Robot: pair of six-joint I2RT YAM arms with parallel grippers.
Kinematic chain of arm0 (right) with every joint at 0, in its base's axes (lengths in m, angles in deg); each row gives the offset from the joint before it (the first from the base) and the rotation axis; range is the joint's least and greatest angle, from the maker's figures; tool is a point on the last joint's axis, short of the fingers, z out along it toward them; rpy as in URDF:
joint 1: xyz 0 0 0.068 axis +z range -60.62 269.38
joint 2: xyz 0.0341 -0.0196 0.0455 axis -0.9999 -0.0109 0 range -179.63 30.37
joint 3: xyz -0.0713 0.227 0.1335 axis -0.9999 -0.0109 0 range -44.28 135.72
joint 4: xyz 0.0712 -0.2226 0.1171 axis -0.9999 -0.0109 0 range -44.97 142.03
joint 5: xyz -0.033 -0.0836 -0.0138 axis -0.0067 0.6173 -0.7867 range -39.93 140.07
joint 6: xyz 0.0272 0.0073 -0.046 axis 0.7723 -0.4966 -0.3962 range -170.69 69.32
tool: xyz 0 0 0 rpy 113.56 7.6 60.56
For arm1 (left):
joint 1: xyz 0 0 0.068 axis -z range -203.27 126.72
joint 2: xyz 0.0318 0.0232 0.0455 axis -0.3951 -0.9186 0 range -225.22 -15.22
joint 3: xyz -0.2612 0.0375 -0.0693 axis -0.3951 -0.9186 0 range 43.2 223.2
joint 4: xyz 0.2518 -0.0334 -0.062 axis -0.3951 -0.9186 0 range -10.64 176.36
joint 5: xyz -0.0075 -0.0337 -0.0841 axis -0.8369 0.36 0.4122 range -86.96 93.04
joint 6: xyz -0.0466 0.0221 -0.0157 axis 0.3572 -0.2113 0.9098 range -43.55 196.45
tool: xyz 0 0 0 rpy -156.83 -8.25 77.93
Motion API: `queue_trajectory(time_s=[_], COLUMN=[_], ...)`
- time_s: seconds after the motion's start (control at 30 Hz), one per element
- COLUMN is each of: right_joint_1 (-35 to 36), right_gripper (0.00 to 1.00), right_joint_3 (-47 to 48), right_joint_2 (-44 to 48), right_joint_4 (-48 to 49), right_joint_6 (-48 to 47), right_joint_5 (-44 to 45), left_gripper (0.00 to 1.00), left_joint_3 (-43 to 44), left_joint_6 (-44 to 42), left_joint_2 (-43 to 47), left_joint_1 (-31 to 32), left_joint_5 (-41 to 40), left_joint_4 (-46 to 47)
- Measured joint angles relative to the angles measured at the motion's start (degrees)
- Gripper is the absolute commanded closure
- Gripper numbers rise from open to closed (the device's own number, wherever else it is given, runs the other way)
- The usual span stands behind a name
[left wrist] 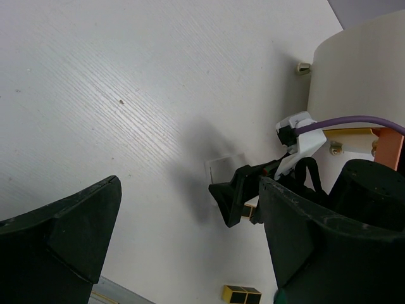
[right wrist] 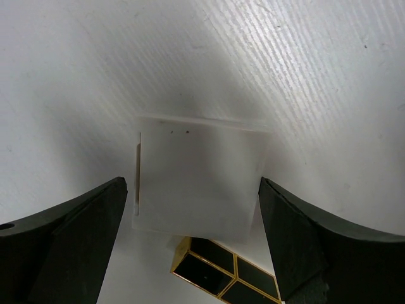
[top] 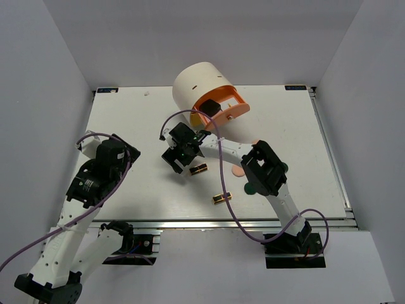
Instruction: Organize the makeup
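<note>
Dark fingers (right wrist: 63, 240) of the right gripper (right wrist: 192, 183) fill the lower corners of its wrist view, spread wide and holding nothing. Directly between and below them, a thin white card (right wrist: 199, 180) lies flat on the white table (right wrist: 316, 63). The card is close to square, so it has no clear long axis, and its side edges run roughly parallel to the fingers' inner faces. A black-and-gold palette (right wrist: 221, 272) lies slantwise just beside the card's near edge; whether they touch cannot be told. From above, the right arm reaches far across the table toward the cream cylinder (top: 199, 85), making it by far the nearer arm. The left gripper (left wrist: 190, 183), also spread and empty, hangs well apart to the left. A second palette (top: 221, 198), a peach disc (top: 237, 170) and a dark green disc (top: 251, 189) lie beside the right arm. A straight descent looks enough to straddle the card, though its thinness may make it hard to lift.
</note>
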Motion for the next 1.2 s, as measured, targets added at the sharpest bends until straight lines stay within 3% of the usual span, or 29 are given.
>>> queue_trajectory(time_s=[0.9, 1.1, 1.2], right_joint_1=[1.07, 1.09, 1.09], right_gripper=[0.11, 0.25, 0.41], right_joint_3=[-2.01, -2.29, -2.80], right_joint_2=[-0.17, -0.17, 0.02], right_joint_4=[0.94, 1.55, 2.16], right_joint_6=[-1.46, -1.70, -2.03], right_joint_5=[2.80, 2.67, 2.51], left_gripper=[0.02, 0.02, 0.02], left_joint_3=[-2.27, -2.67, -3.63], left_joint_6=[0.22, 0.55, 0.68], left_joint_2=[0.72, 1.51, 1.97], left_joint_1=[0.00, 0.00, 0.00], left_joint_5=[0.00, -0.04, -0.04], left_joint_4=[0.07, 0.09, 0.09])
